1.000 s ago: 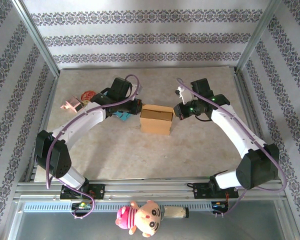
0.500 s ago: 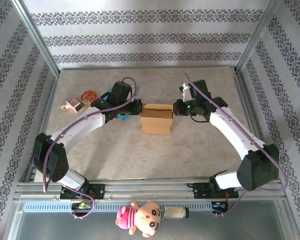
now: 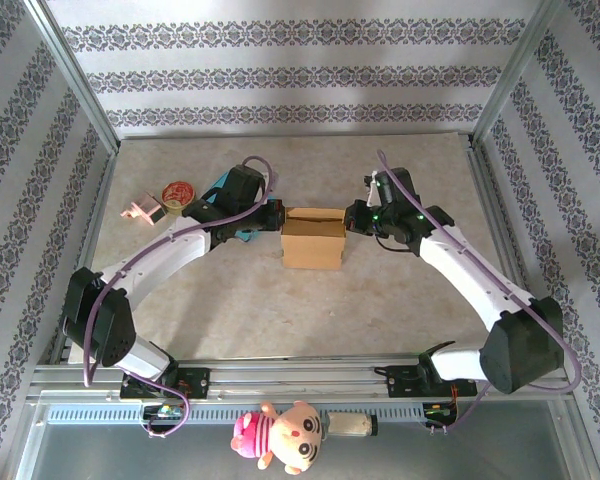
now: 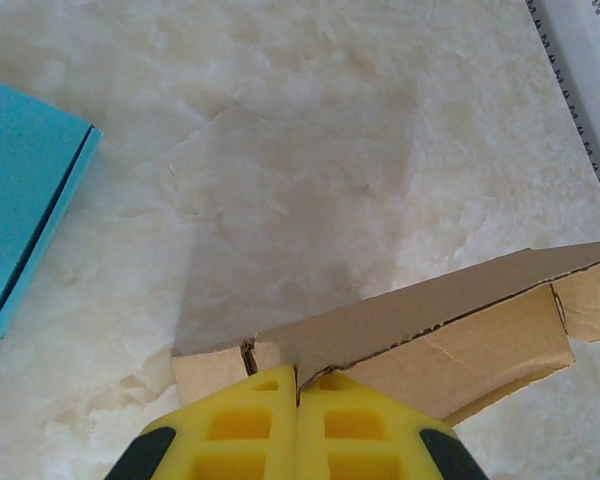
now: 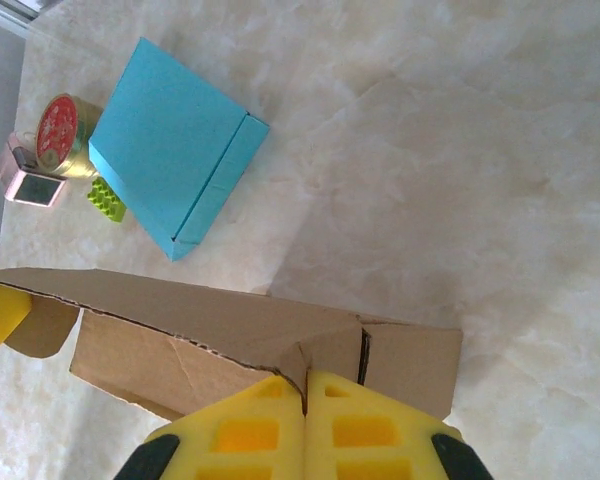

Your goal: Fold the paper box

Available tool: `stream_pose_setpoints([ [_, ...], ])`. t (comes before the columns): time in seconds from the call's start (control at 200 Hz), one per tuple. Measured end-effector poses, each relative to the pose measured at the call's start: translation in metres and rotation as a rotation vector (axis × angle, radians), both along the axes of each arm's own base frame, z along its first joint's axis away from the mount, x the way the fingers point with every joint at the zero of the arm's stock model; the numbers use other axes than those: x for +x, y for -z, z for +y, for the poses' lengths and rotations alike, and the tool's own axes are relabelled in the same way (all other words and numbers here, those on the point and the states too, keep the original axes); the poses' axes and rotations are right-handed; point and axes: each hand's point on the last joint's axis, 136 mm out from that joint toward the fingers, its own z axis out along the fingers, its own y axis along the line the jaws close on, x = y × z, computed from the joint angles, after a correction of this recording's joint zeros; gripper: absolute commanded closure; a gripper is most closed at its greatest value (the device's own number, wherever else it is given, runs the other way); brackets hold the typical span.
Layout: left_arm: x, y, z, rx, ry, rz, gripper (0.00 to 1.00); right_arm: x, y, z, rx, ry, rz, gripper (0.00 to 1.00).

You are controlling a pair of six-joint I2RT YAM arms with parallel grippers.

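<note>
The box (image 3: 312, 238) sits about mid-tabletop, a little toward the far edge, with its long top flap tilted up rather than lying flat. The left gripper (image 3: 273, 216) has its fingers pressed together, pinching the cardboard at the box's left end. The right gripper (image 3: 353, 218) is closed too, pinching the cardboard at the right end. This looks like tucking in the end flaps. To do it well, both arms should move evenly so the box neither slides nor twists. The tips should keep hold of the cardboard, and the motion should be gentle enough not to buckle the thin card at its slits. A blue box (image 5: 170, 170) lies near the box's left end, just beside the left arm, and is the likeliest obstacle if the work drifts left. A red tin (image 3: 178, 190), a pink thing (image 3: 142, 211) and a green brick (image 5: 106, 198) lie toward the left edge, well apart from the box.
</note>
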Motion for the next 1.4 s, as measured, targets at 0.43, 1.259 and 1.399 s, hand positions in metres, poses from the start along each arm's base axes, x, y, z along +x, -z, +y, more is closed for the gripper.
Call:
stream_pose_setpoints([
  [0.43, -0.003, 0.000, 0.000, -0.006, -0.007, -0.008, 1.00, -0.003, 0.002, -0.003, -0.097, -0.008, -0.068, 1.00],
  [1.259, -0.016, -0.001, -0.003, -0.043, 0.015, 0.027, 1.00, -0.009, 0.007, -0.008, -0.127, -0.031, -0.115, 1.00],
  [1.399, -0.018, 0.001, -0.004, -0.058, 0.010, 0.045, 1.00, -0.008, 0.011, -0.006, -0.149, -0.054, -0.116, 1.00],
])
